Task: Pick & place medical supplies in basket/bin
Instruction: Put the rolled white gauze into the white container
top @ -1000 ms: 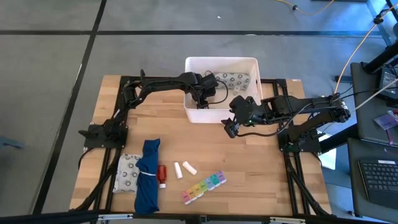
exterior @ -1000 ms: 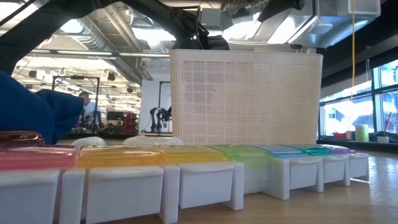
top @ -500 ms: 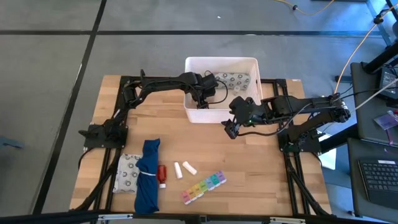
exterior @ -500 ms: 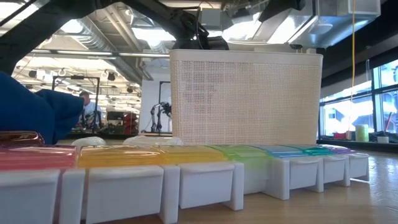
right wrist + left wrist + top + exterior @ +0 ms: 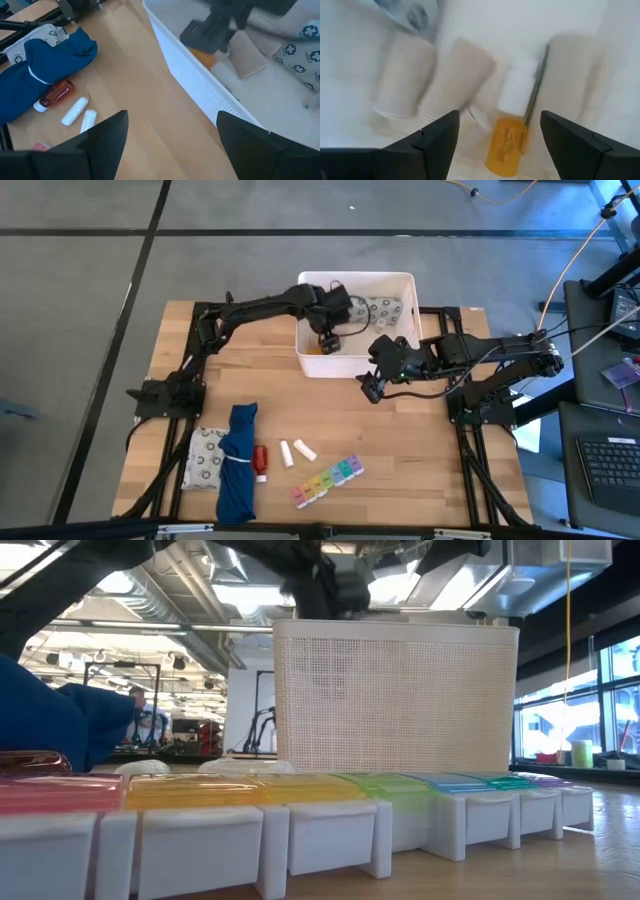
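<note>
Several supplies already lie in the bin (image 5: 355, 283), and several remain on the table (image 5: 400, 450); by this showing the task is judged partly done.

High view. The white bin stands at the table's far edge. The left gripper (image 5: 327, 340) hangs over the bin's left part. The right gripper (image 5: 371, 387) waits just outside the bin's near right corner. A grey-patterned packet (image 5: 385, 310) lies inside the bin at the far right. At the near side there remain a second packet (image 5: 205, 459) partly under the blue cloth (image 5: 237, 462), a red tube (image 5: 260, 458), 2 white rolls (image 5: 297, 451) and the rainbow pill organizer (image 5: 328, 481). The organizer's long axis runs diagonally, from near left to far right; the red tube's runs near to far.

Low view. The organizer (image 5: 280, 805) fills the foreground, its long axis crosswise to the camera, with the bin's wall (image 5: 396, 695) behind it.

Left wrist view. The left gripper's fingers (image 5: 437, 137) stand spread and hold nothing. Below them, on the bin floor, lies an orange pill bottle (image 5: 506, 145) with a white cap, beside beige rolls (image 5: 457, 72). Its cap end points away from the fingers.

Right wrist view. The right gripper's fingers (image 5: 102, 137) stand apart, empty, above bare table. The orange bottle (image 5: 202, 56) shows inside the bin, under the left gripper (image 5: 210, 31).
</note>
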